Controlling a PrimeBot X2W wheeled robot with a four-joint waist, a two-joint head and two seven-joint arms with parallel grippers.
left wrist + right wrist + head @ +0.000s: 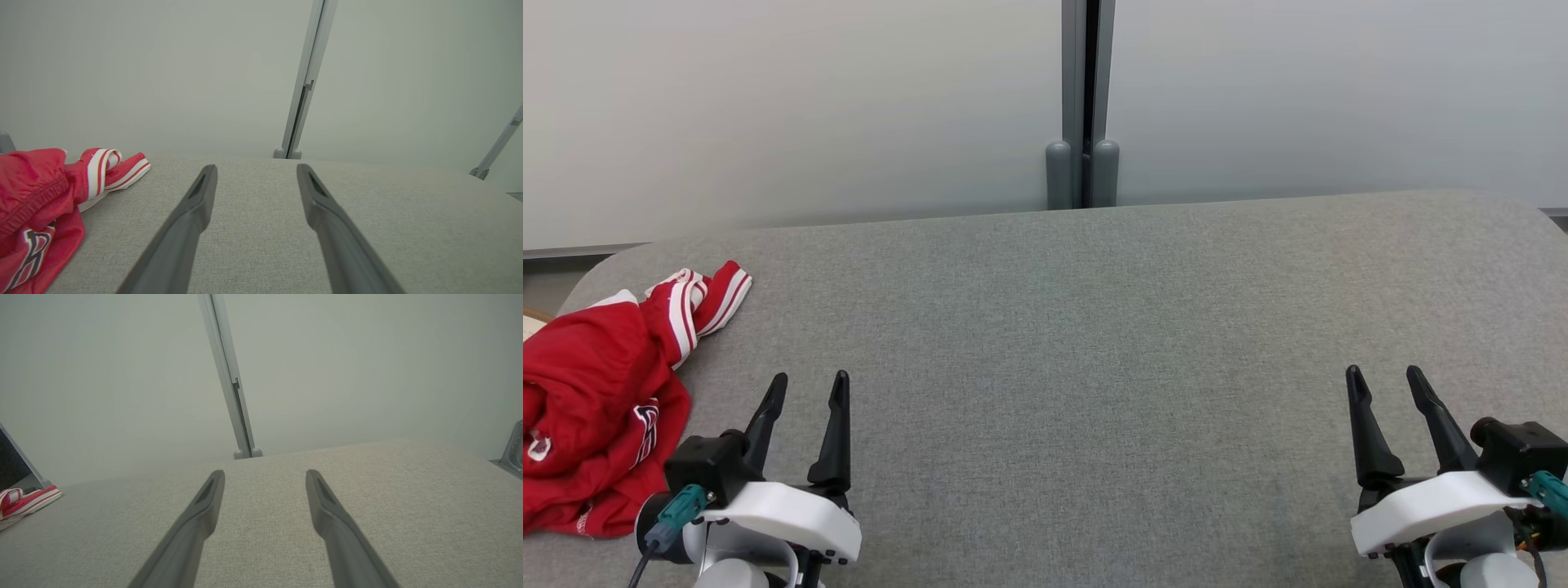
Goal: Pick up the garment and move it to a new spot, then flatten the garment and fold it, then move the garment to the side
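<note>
Left end effector (810,377) and right end effector (1383,370) stand wide, empty; red garment (588,408) crumpled beside the left.

I log the garment (592,384) as bright red, cuffs striped red and white, lettering navy edged white. The table (1094,351) is mottled grey; left gripper (810,376) and right gripper (1383,369) have black fingers, white housings.
</note>
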